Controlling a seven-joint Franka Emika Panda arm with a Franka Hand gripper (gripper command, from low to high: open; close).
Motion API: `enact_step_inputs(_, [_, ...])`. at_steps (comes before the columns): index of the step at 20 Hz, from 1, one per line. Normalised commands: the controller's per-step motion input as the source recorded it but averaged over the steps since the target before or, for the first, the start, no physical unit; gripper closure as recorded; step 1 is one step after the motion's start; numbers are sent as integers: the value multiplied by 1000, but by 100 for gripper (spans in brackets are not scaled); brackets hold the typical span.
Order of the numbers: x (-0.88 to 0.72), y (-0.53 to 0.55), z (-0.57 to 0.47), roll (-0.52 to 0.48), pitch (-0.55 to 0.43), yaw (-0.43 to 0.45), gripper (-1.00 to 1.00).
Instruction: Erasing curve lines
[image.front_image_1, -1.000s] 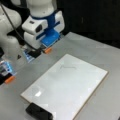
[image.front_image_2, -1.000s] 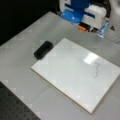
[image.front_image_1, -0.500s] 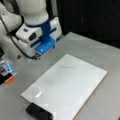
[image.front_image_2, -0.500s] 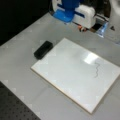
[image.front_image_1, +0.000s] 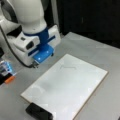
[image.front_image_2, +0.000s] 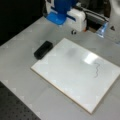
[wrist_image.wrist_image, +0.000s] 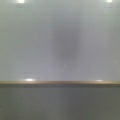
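Claw and arm are seen at a front view's upper left, raised above the grey table just off the far edge of the white board; in a front view the claw hangs at the top, past the board's far side. Its jaws are wide open, and nothing is seen to be held.

Left of the claw in a front view, a small blue and orange object is set on the table near the frame edge. Below the claw, at the board's near corner, a black eraser is laid touching or just beside the board edge; in a front view the same eraser is found down and to the left of the claw, just off the board's corner, untouched.

To the right of and below the claw, the curve lines are seen as a faint grey stroke on the board, near its far edge. In a front view the curve lines are shown more plainly as a thin wavy dark stroke, well to the right of and below the claw, still unerased.

In the wrist view, only the board surface, its wooden edge and a strip of table are shown.
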Motion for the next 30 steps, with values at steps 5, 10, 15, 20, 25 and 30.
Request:
enact_step_inputs(5, [141, -499, 41, -14, 118, 233, -100])
enact_step_inputs(10, [132, -462, 44, -15, 102, 244, -100])
enact_step_inputs(15, [115, -343, -4, -55, 64, 168, -100])
enact_step_inputs(20, [163, -266, -27, -92, 35, 156, -100])
enact_step_inputs(25, [225, -300, 49, -67, 71, 208, -100])
enact_step_inputs(30, [344, -343, 4, -10, 107, 258, -100])
